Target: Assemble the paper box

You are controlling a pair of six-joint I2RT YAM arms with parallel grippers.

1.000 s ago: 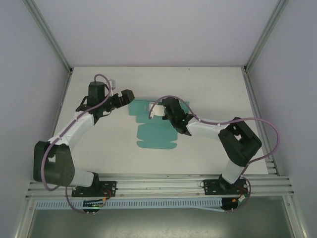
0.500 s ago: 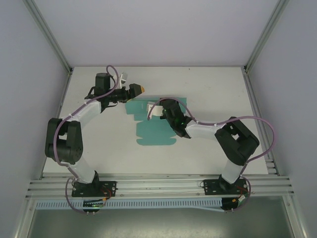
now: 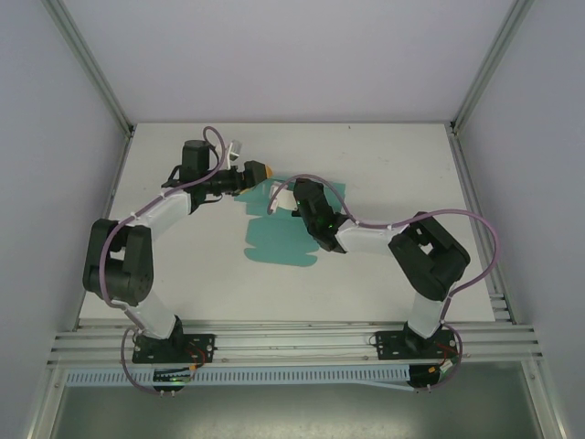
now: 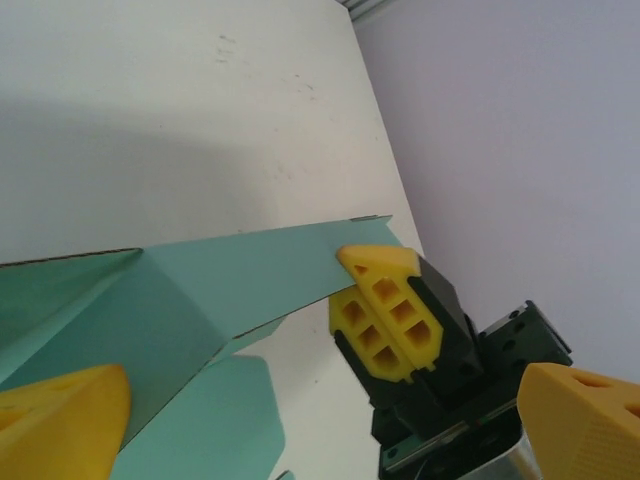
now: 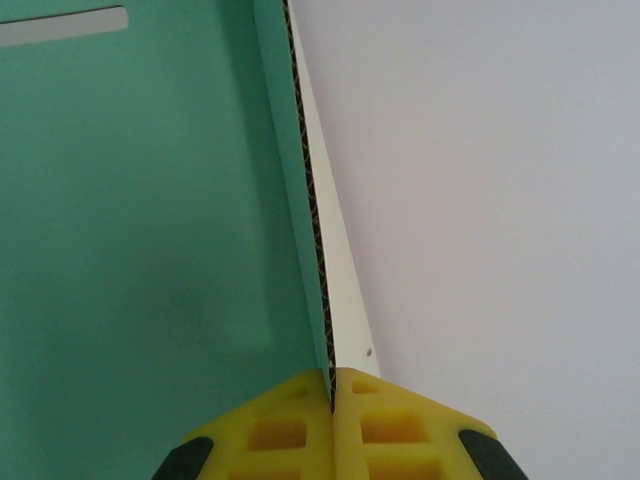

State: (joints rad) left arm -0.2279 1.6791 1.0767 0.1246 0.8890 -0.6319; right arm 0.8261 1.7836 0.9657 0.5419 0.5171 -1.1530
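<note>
From above, the middle of the paper box (image 3: 279, 240) is being covered by the right wrist, so the fingertips of the right pincer (image 3: 294, 197) are hard to make out there. In the left wrist view the sheet (image 4: 200, 290) is being cut off at the left and lower edges. In the right wrist view it (image 5: 140, 250) is being cut off at the top and left.

The left arm is being held stretched toward the far side and bent rightward, with the left pincer (image 3: 260, 170) just left of the sheet's far end. Its yellow fingers are being held spread wide. The right arm is being folded leftward across the counter (image 3: 393, 155). The right pincer (image 5: 332, 410) is being pressed together on the card's edge, and this pinch (image 4: 368, 292) is also being shown from the left wrist.

The paper box is being kept mid-counter as an unfolded sheet, its long axis running from near-left to far-right. Its near end is lying flat and its far-right end is being held raised.
</note>
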